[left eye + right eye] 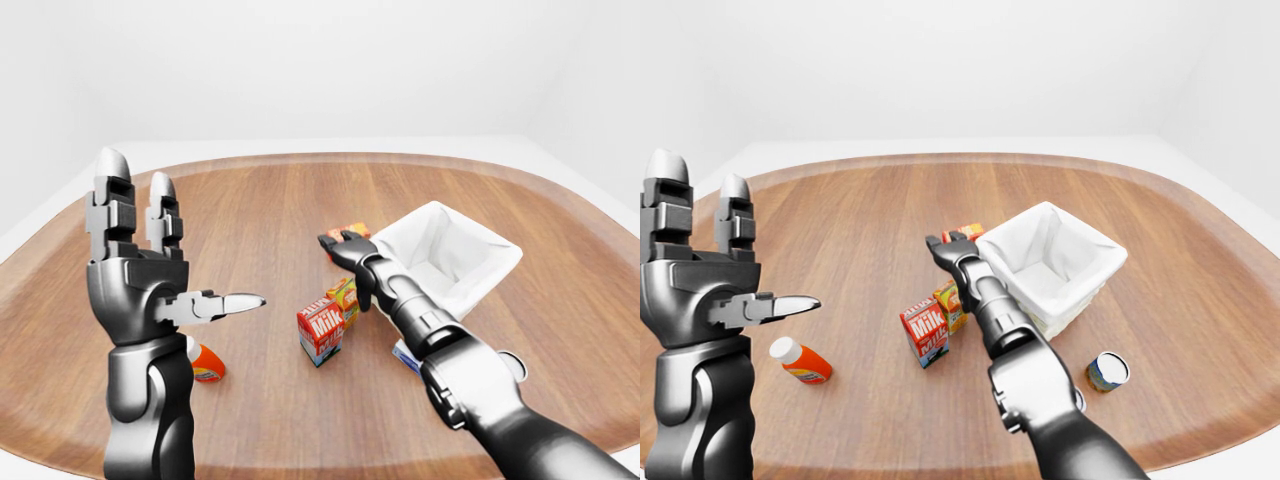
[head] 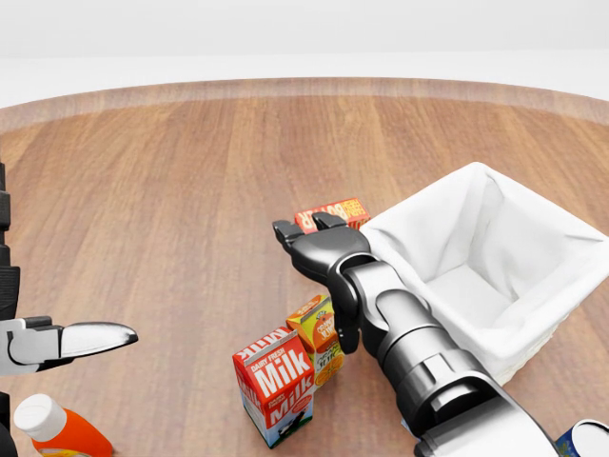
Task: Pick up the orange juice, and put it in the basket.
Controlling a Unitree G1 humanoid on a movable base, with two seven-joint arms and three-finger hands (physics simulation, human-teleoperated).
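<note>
Head view's got the orange juice (image 2: pixel 324 335) low in the middle, standing right against the milk carton (image 2: pixel 277 379). Just above it the right hand (image 2: pixel 306 237) hovers with fingers spread, gripping nothing, beside a red-orange box (image 2: pixel 330 211). White-lined basket (image 2: pixel 495 198) fills the right side. Left hand (image 1: pixel 140 262) is raised at left, fingers splayed, over an orange bottle (image 1: pixel 800 361).
</note>
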